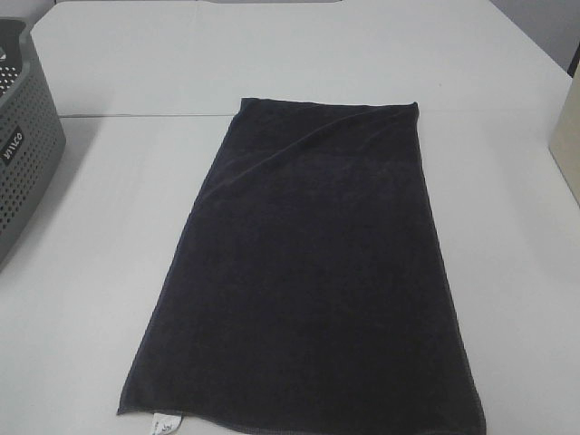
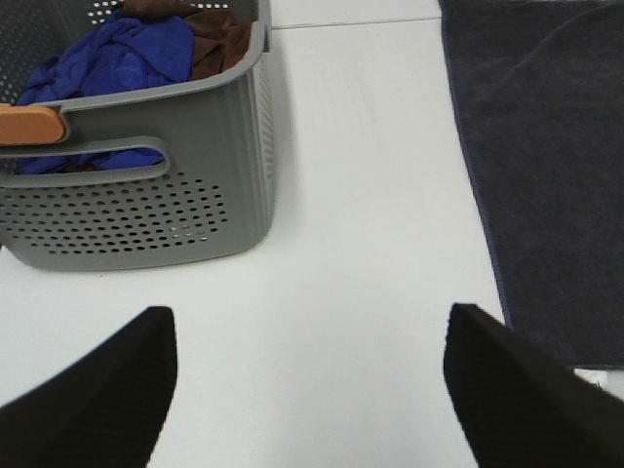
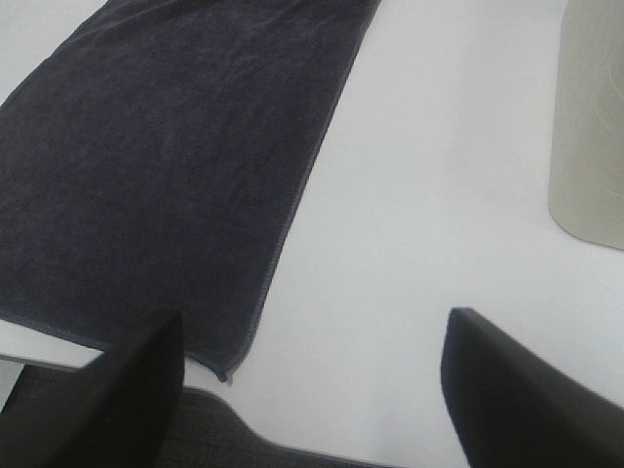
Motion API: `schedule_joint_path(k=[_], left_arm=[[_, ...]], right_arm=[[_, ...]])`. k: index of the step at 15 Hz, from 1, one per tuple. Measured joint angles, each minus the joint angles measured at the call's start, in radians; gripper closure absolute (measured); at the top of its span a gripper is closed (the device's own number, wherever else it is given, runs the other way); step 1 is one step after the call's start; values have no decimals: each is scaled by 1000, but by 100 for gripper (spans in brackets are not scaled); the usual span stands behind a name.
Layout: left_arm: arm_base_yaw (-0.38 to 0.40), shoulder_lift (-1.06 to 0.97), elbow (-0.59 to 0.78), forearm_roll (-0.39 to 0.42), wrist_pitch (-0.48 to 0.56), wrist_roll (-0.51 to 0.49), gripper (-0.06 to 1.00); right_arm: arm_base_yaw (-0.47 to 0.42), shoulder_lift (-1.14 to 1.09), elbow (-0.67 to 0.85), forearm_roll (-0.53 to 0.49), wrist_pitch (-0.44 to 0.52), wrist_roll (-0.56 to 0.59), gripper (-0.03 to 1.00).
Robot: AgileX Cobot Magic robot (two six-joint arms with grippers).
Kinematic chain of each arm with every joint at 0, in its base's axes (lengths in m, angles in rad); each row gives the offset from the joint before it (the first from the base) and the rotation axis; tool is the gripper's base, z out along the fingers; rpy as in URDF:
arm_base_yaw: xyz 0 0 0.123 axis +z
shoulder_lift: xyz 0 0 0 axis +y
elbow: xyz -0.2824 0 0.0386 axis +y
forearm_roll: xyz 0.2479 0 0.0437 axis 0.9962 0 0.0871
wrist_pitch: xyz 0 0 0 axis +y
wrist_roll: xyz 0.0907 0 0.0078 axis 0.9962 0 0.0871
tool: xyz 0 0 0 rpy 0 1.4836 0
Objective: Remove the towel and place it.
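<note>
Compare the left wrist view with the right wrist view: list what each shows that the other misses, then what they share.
Only the left wrist view shows the grey basket holding blue cloth and brown cloth. Only the right wrist view shows a beige container and the table's edge. Both show the dark towel flat on the white table, and open empty grippers.

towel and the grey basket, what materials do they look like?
Towel: soft matte terry-like cloth, dark navy-charcoal; fuzzy nap, stitched hems, lies limp and flat on the table.
Basket: looks like moulded grey plastic, smooth semi-matte; rigid walls with regular perforations and a formed handle slot. Cannot confirm the exact polymer.
</note>
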State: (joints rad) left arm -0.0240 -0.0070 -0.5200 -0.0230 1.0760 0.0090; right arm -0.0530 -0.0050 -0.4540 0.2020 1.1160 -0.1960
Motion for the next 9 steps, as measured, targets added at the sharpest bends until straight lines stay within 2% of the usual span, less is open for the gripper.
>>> schedule_joint_path(k=[1,9], left_arm=[[45,0,0,-2,0,0,23],[47,0,0,-4,0,0,23]], right_arm=[[0,0,0,-1,0,0,26],[0,0,0,0,0,0,26]])
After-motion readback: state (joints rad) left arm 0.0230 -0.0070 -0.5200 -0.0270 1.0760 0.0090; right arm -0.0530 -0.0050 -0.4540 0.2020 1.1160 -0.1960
